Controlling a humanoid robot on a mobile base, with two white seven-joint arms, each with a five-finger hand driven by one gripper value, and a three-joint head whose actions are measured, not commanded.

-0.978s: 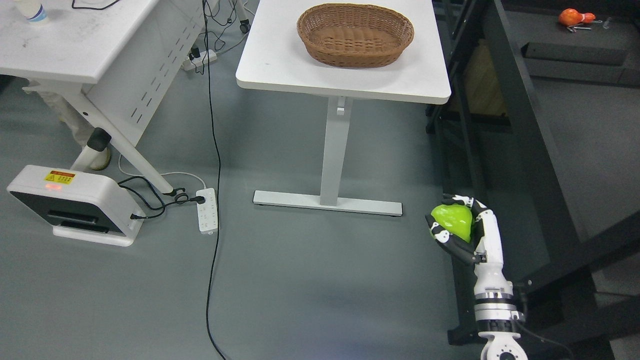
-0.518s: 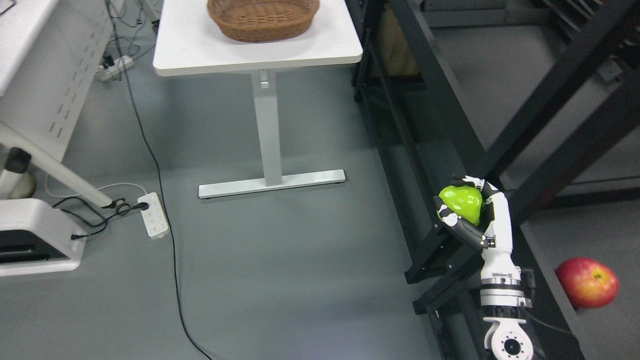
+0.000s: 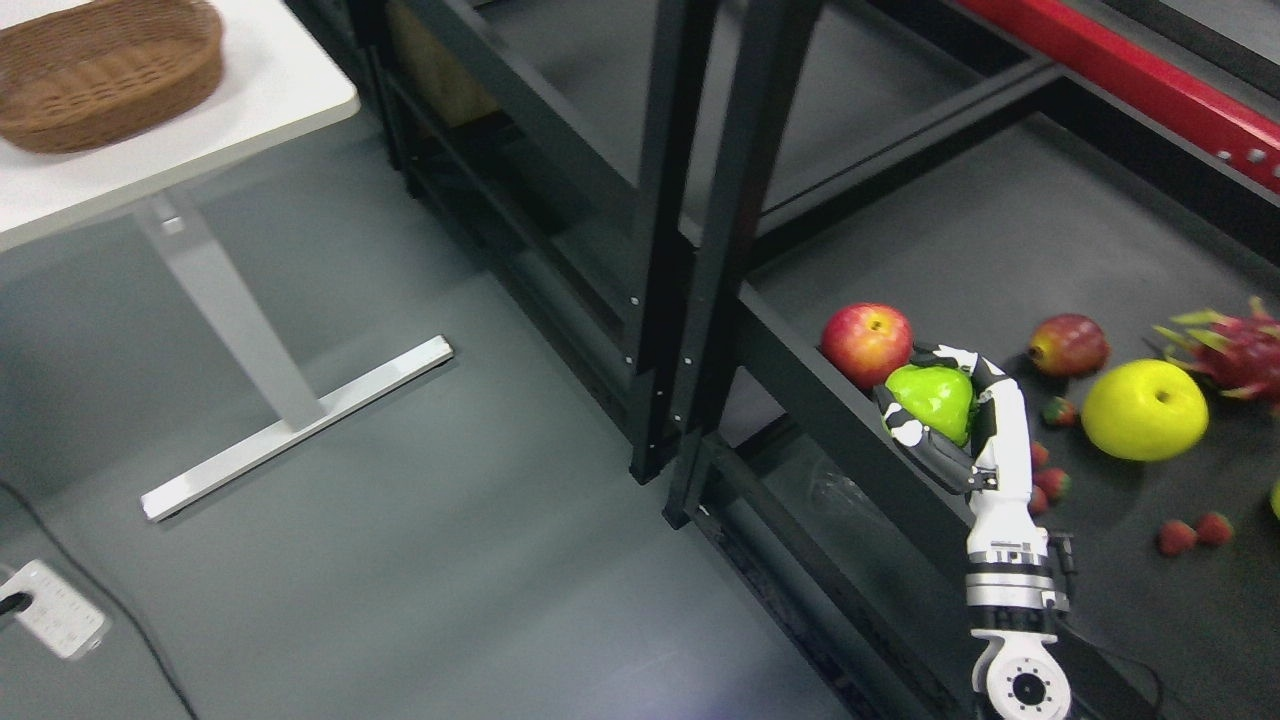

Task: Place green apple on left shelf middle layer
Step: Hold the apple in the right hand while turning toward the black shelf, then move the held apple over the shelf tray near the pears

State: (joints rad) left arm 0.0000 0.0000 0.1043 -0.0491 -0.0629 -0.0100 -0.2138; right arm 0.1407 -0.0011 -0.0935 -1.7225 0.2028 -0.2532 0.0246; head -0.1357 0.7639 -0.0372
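- So, the green apple [image 3: 932, 400] is gripped by the right hand [image 3: 945, 415], fingers curled tight around it.
- It's held just beside a red apple [image 3: 866, 343] on the shelf [image 3: 820, 400].

Cut off and covered

The basket [image 3: 95, 70] and dragon fruit [image 3: 1228, 352] are clipped by edges; the apple [image 3: 935, 400] is partly covered by fingers [image 3: 990, 385].

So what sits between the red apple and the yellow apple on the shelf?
Head view: the right hand holding the green apple, between red apple and yellow apple.
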